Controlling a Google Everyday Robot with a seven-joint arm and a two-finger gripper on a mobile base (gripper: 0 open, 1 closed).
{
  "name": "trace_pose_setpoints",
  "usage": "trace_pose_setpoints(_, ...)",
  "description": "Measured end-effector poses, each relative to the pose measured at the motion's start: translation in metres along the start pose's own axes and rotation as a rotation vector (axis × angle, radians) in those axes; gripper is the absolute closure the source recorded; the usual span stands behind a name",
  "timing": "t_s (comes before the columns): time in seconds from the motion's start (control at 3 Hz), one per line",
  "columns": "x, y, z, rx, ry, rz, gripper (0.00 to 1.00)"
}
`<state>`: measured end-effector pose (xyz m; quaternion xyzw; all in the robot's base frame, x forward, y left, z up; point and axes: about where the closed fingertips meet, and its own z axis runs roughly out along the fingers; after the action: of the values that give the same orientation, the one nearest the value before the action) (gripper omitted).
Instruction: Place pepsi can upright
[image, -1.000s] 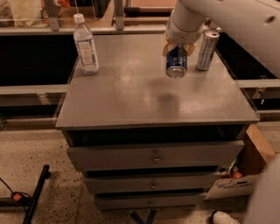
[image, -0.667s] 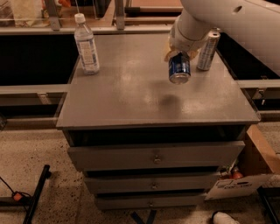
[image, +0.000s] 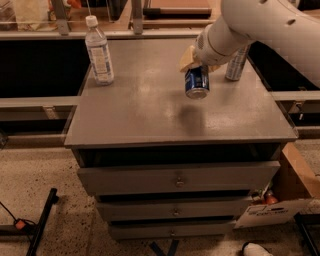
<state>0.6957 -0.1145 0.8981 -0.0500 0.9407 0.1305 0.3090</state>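
Observation:
The pepsi can (image: 196, 83) is dark blue with white lettering. It hangs in the air above the grey cabinet top (image: 140, 110), held from above, with one silver end facing down toward me. Its shadow lies on the top just below it. My gripper (image: 196, 61) is shut on the pepsi can, gripping its upper part; the tan fingers (image: 188, 59) show at the end of my white arm, which comes in from the upper right.
A clear plastic water bottle (image: 99, 50) stands at the back left of the top. A taller slim silver can (image: 236, 64) stands at the back right, partly behind my arm. Drawers are below; a cardboard box (image: 295, 185) sits on the floor at right.
My gripper has carried the pepsi can a little to the left and toward the front, away from the silver can. The bottle and silver can have not moved.

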Motion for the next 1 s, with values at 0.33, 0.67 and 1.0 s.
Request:
trace_pose_setpoints(0.33, -0.0085, 0.0017, -0.0187, -0.104, -0.094, -0.002, 1.0)
trace_pose_setpoints(0.67, -0.008, 0.0031, -0.0168, -0.11, -0.09, -0.002, 1.0)
trace_pose_setpoints(1.0, -0.0088, 0.0021, -0.0158, -0.158, -0.109, -0.028, 1.0)
